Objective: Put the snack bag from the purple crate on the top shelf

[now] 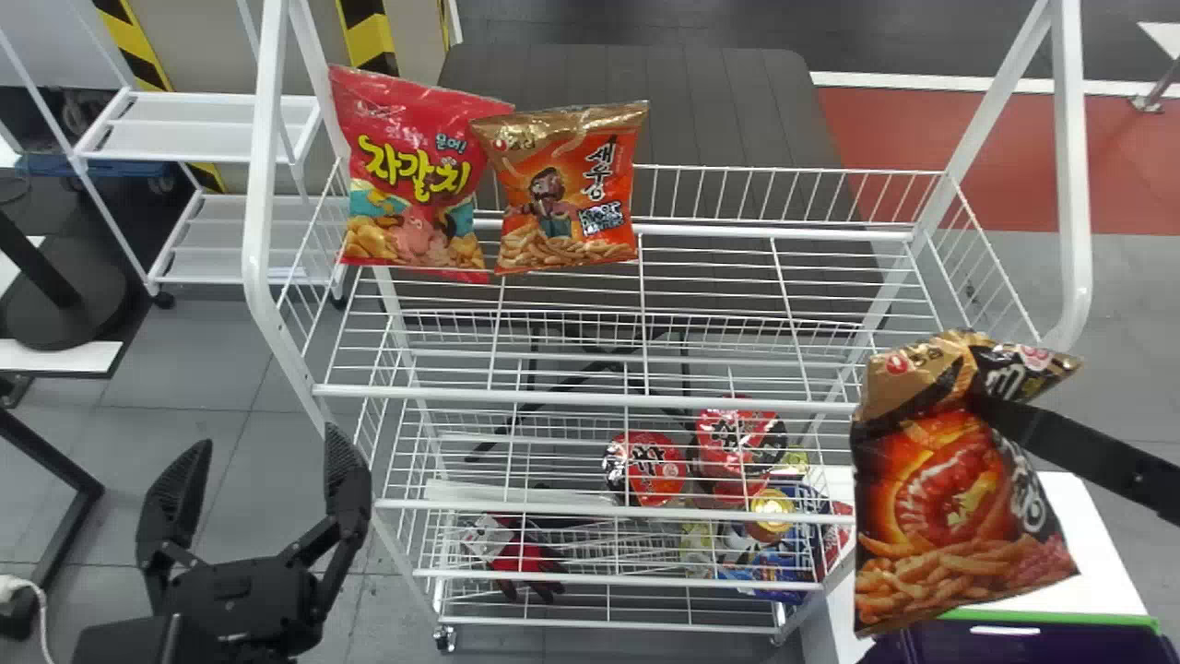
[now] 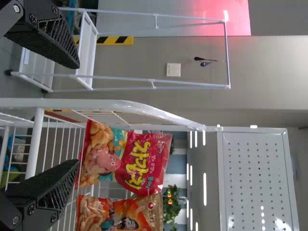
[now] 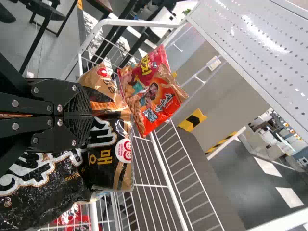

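The snack bag [image 1: 949, 498] was held up by the right gripper [image 1: 988, 408], and its jaws were squeezed together on the bag near its top. The bag was black and orange, with a picture of a shrimp on the front. It was seen at the near right corner of the top shelf [image 1: 590, 397]; whether the shelf was touched by it cannot be told. The purple crate [image 1: 1032, 646] was seen at the near right, lower down than the bag, and a white tabletop [image 1: 1097, 544] was seen beside it. The left gripper [image 1: 267, 443] was held at the near left, outside the white rack, and its jaws were spread wide with nothing between them. On the top shelf, at the far left, two more bags were stood up side by side. The red bag [image 1: 415, 184] was put on the left, and the orange bag [image 1: 567, 194] was put just to the right of it. Down below, red noodle cups [image 1: 645, 468] were kept at the right side, and red and black gloves [image 1: 525, 558] were laid more to the left. A smaller white shelf stand [image 1: 207, 129] was placed at the far left, behind the rack.
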Controlling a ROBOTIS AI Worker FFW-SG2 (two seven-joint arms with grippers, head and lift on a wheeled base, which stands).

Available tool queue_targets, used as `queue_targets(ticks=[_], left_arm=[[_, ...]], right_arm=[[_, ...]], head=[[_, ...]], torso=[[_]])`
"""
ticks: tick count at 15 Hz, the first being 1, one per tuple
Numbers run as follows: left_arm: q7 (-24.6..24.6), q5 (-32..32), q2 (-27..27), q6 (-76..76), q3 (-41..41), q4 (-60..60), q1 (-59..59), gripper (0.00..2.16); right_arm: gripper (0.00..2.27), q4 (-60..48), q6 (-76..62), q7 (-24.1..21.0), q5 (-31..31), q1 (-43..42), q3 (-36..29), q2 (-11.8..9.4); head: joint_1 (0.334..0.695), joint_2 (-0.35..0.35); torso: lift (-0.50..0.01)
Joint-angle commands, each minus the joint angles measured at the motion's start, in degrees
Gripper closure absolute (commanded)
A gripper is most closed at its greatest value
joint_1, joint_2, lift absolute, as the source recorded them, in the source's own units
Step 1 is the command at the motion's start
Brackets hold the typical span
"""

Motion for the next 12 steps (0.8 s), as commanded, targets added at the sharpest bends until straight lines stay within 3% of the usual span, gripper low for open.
queue_targets(ticks=[1, 6, 12], left_arm=[[0.1, -0.2, 0.0, 0.0, -0.1, -0.1, 0.3, 0.12], [0.3, -0.2, 0.2, -0.3, -0.1, -0.3, 0.4, 0.12], [0.2, -0.6, 0.3, -0.2, -0.2, 0.2, 0.4, 0.12]], right_arm=[[2.14, 1.5, -10.9, -0.8, -0.9, 0.7, 3.1, 0.1], [2.14, 3.2, -31.6, -6.0, -1.6, 1.0, 9.4, 0.1], [2.14, 17.0, -66.6, -9.6, 6.0, 2.4, 25.6, 0.1]], head=[[0.695, 0.003], [0.695, 0.005], [0.695, -0.001]], torso=[[0.0], [0.0], [0.0]])
